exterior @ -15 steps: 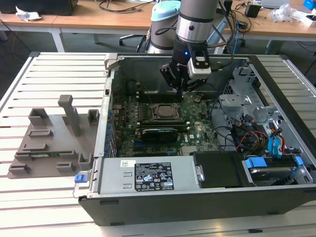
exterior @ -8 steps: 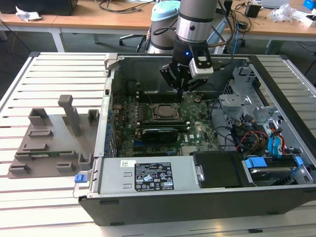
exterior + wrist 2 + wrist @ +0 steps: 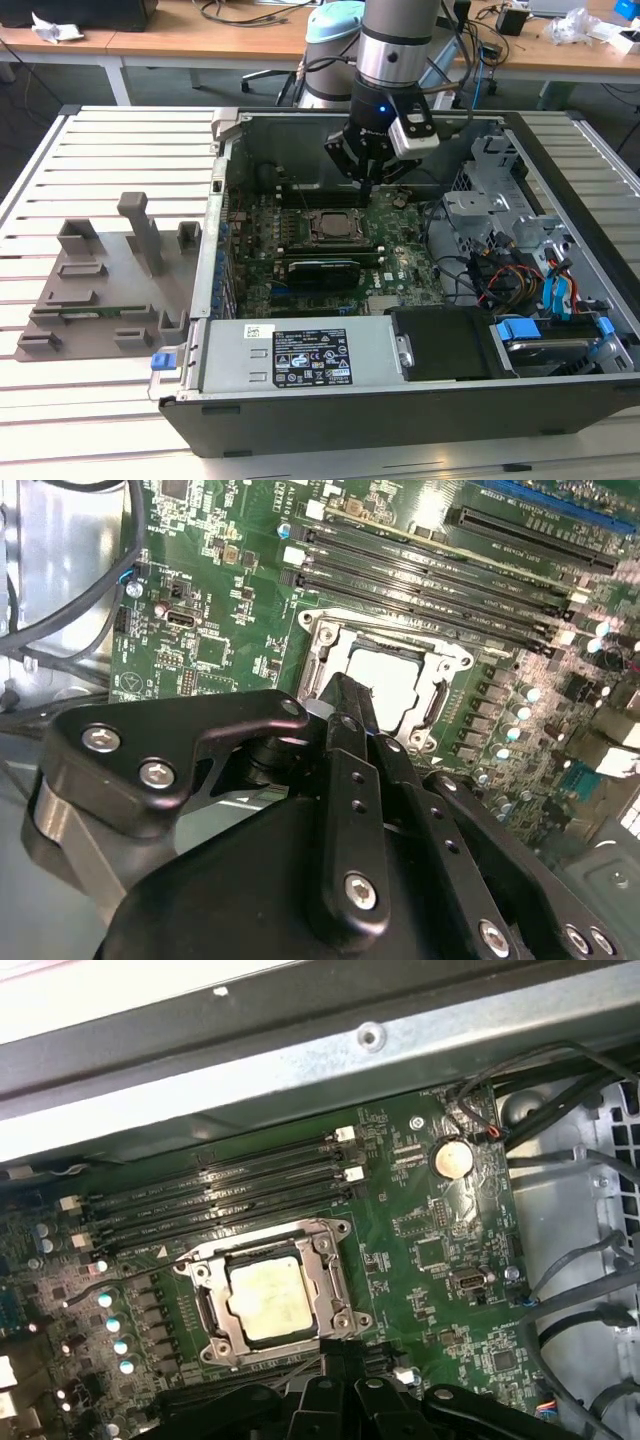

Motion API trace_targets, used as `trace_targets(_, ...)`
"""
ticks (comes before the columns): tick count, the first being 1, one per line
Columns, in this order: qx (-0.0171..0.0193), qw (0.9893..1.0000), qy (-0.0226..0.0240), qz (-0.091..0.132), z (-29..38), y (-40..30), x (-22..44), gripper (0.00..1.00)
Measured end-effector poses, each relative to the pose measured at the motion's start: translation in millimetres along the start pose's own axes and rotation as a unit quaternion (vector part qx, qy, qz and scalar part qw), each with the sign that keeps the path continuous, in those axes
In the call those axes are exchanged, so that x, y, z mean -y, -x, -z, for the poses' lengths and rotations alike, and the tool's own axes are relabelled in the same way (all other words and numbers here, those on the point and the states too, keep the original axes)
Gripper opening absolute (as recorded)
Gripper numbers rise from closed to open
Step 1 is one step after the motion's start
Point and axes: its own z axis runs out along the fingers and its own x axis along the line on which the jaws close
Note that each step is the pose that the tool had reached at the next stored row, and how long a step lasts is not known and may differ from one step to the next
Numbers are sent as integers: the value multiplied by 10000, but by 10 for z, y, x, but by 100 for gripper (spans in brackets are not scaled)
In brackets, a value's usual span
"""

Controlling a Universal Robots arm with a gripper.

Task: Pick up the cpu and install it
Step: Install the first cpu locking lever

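The cpu (image 3: pixel 265 1300) lies in the socket (image 3: pixel 332 1278) on the board (image 3: pixel 430 1250). The tool (image 3: pixel 345 692) hovers just above it, fingers together and empty.

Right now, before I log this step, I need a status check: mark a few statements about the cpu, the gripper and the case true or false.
1. The cpu lies inside the socket frame on the motherboard. True.
2. The gripper is carrying the cpu. False: its fingers are shut on nothing, and the cpu sits in the socket frame.
3. The gripper hangs over the motherboard, inside the computer case. True.
4. The gray fixture lies inside the computer case. False: it rests on the slatted table, outside the case on the exterior view's left.
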Motion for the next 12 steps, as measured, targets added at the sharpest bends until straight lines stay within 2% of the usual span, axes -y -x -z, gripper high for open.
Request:
trace_targets(3, 22, 9998, -1, 181, 0, 0, 0, 11)
trace_targets(9, 48, 9992, -2, 397, 0, 0, 0, 11)
trace_targets(12, 70, 9983, -3, 584, 0, 0, 0, 11)
